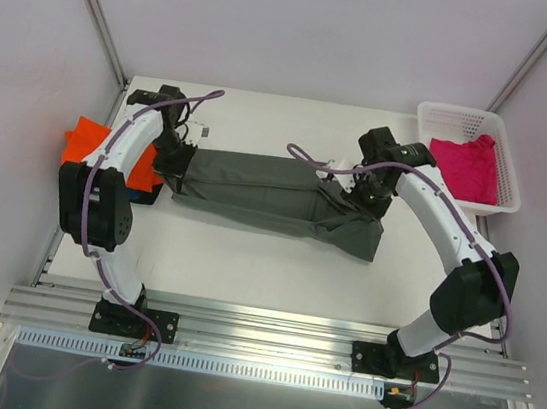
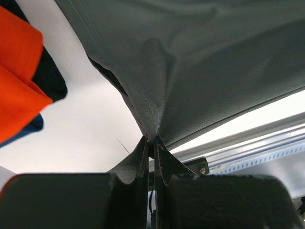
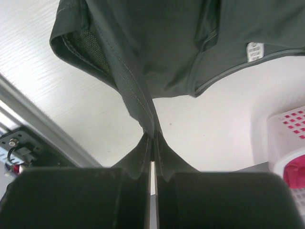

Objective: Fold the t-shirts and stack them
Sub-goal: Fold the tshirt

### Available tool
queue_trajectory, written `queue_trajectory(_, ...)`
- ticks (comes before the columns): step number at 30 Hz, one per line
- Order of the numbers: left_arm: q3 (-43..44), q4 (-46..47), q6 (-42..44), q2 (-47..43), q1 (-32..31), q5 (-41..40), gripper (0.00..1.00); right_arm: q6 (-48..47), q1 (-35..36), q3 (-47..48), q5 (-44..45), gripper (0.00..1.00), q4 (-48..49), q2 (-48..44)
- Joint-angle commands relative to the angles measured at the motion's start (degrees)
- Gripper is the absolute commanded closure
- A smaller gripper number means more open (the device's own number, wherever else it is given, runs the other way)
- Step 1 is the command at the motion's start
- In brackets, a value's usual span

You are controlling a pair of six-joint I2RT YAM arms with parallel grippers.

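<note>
step in hand: folding the dark grey t-shirt (image 1: 274, 203), drawn out as a long band across the middle of the table (image 1: 246, 261) and gripped at both ends. note the left gripper (image 2: 151, 140) pinched shut on a seamed edge at the band's left end, and the right gripper (image 3: 153, 136) pinched shut on a hemmed edge at the right end, near a sleeve and the neck label (image 3: 255, 50). hold both pinches firm and release neither before laying the cloth flat. apply even tension along the band to prevent sag in the middle, but not enough to pull the thin fold of fabric out of either pair of jaws. move both ends together, at equal height and equal pace, to avoid twist. set down on bare table, clear of the orange t-shirt (image 1: 85, 139) at the left edge, with the blue t-shirt (image 2: 28, 128) showing beneath it, and clear of the white basket (image 1: 467, 114) at the far right corner, holding the magenta t-shirt (image 1: 465, 167). watch the loose cloth drooping on the near side of the right grip: likely to bunch under the fold unless drawn flat first. progress, by judgement: roughly midway, with the magenta t-shirt not yet taken up.
</note>
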Motion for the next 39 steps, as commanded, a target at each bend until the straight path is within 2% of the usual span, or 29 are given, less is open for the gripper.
queue_trajectory(1, 4.9, -1.3, -0.2, 2.8, 0.0, -2.2, 1.0, -1.3, -0.9, 4.9, 1.7, 1.0, 0.6, 2.8)
queue_trajectory(7, 10.4, -1.3, 0.0, 8.7, 0.1, -2.5, 1.0, -2.2, -3.7, 12.1, 2.1, 1.0, 2.1, 11.2)
queue_trajectory(16, 16.9, -0.6, -0.8, 16.9, 0.1, -4.1, 1.0, 2.5, -6.9, 23.3, 2.2, 0.99, 4.5, 23.0)
queue_trajectory(39, 24.6, 2.8, -1.8, 26.8, -0.3, -10.9, 1.0, 4.3, -7.8, 29.5, 6.9, 0.99, 9.4, 33.5)
